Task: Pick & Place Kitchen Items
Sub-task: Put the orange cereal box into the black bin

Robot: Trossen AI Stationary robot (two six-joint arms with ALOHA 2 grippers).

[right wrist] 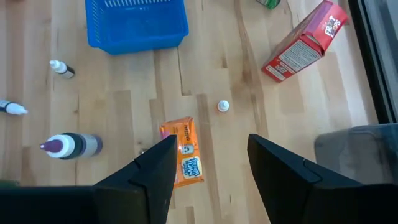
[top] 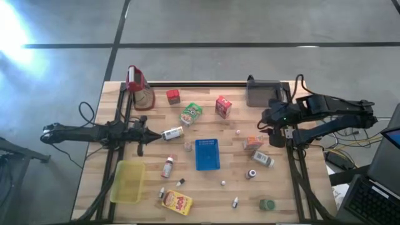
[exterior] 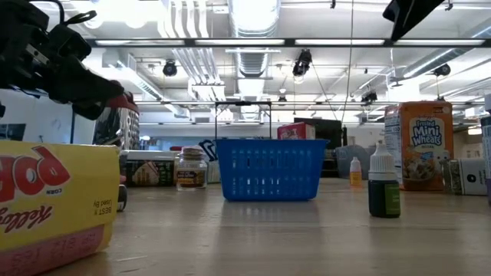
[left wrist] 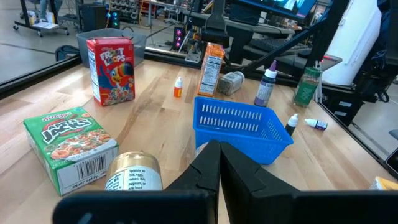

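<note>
My right tool [right wrist: 208, 165] hangs above the bench [right wrist: 205, 74] with its two fingers spread apart and nothing between them. The gap looks a bit wider than the short side of the thing I am over. That thing is the small orange carton [right wrist: 185, 153], standing upright on the wood directly below me, shifted toward one finger so that finger's tip partly covers its edge. In the high view the same carton [top: 252, 142] sits just under my right tool [top: 275, 132], on the side toward the blue tray [top: 207, 154].

I judge the carton light and fairly stiff: thin card, probably hollow or nearly so, which will dent if I squeeze hard. Its printed faces look smooth, so it could slip out of a loose pinch. I would take it across its narrow width, near the middle of its length, with my fingers on the two long edges.

Its long axis runs straight up and down. The end with the blue label is nearer my wrist and the plain end rests on the wood. My fingers already straddle that axis, so I would need a small sideways shift more than a turn.

A tiny orange dropper bottle with a white cap [right wrist: 223, 106] stands just beyond the carton, clear of it. My left tool [left wrist: 217, 171] waits low over the bench with its fingers pressed together, empty.
</note>
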